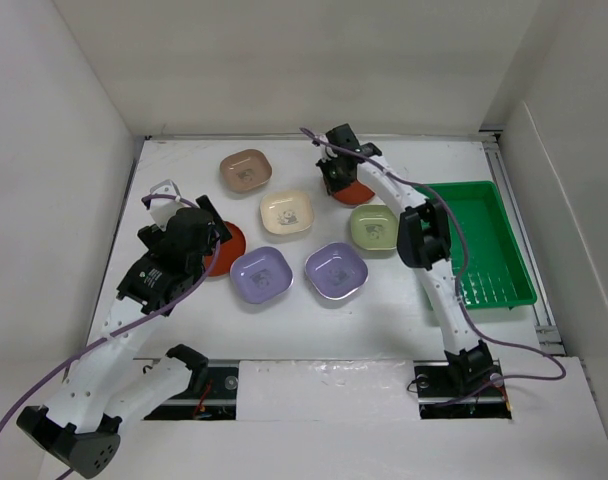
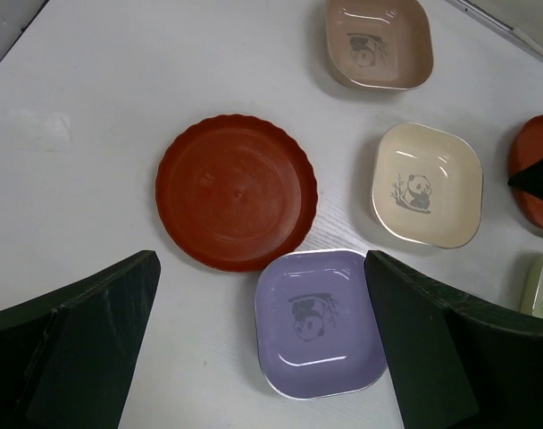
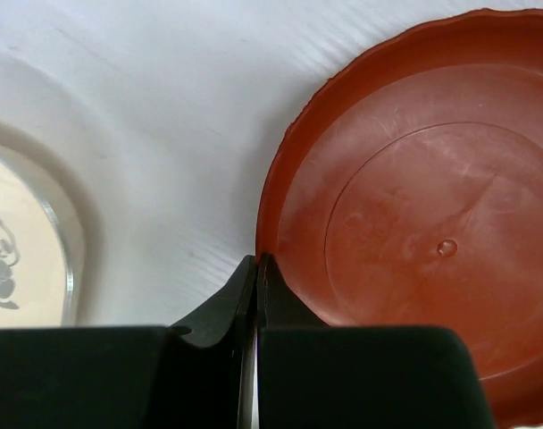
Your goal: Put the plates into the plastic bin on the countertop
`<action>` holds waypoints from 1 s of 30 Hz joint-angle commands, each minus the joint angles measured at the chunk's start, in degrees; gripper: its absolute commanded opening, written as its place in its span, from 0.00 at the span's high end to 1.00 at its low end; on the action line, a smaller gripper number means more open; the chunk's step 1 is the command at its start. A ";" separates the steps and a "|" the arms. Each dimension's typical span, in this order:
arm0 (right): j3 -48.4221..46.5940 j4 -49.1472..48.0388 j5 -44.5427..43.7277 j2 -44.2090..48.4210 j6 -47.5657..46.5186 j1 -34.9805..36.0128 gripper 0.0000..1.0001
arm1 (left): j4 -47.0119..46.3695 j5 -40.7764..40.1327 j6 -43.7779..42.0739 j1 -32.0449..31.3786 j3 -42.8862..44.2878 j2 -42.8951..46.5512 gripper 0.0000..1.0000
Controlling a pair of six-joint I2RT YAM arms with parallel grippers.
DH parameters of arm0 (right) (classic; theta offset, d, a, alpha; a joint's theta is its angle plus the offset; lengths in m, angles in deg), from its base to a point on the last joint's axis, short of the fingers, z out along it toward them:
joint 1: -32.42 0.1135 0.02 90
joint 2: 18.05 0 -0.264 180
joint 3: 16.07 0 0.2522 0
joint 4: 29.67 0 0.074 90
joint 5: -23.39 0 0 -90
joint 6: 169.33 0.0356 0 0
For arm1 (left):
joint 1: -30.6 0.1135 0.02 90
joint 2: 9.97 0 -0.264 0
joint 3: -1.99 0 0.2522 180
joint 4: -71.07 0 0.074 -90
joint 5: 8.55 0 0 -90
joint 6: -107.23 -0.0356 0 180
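Plates: I count seven, all lying on the white countertop [image 1: 314, 325]. Two are round and red. Five are rounded squares: two lavender plates [image 1: 260, 273], one tan plate [image 1: 246, 170], one cream plate [image 1: 287, 212] and one sage plate [image 1: 372, 227]. One green plastic bin [image 1: 489, 225] sits at 3 o'clock from them.

My right gripper [image 3: 256, 268] is pinching the rim of the far red plate [image 3: 414, 232], at 12 o'clock. My left gripper [image 2: 261, 264] is spread wide above the near red plate [image 2: 236, 189], at 9 o'clock.

Only the top view shows the bin. The left wrist view shows the panda prints [image 2: 417, 190] clearly.
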 commanded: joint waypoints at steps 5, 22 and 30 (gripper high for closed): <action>7.35 -9.66 -2.12 15.44 -1.00 4.36 1.00 | -1.37 -0.05 -0.77 -0.09 -0.28 0.11 0.00; 49.09 -8.79 -24.11 61.33 18.33 -5.81 1.00 | -2.51 1.79 -1.38 -0.09 -0.28 2.21 0.00; 54.03 -11.61 -19.54 61.26 16.76 -18.73 1.00 | -3.04 3.03 -1.91 -0.09 -0.28 2.22 0.00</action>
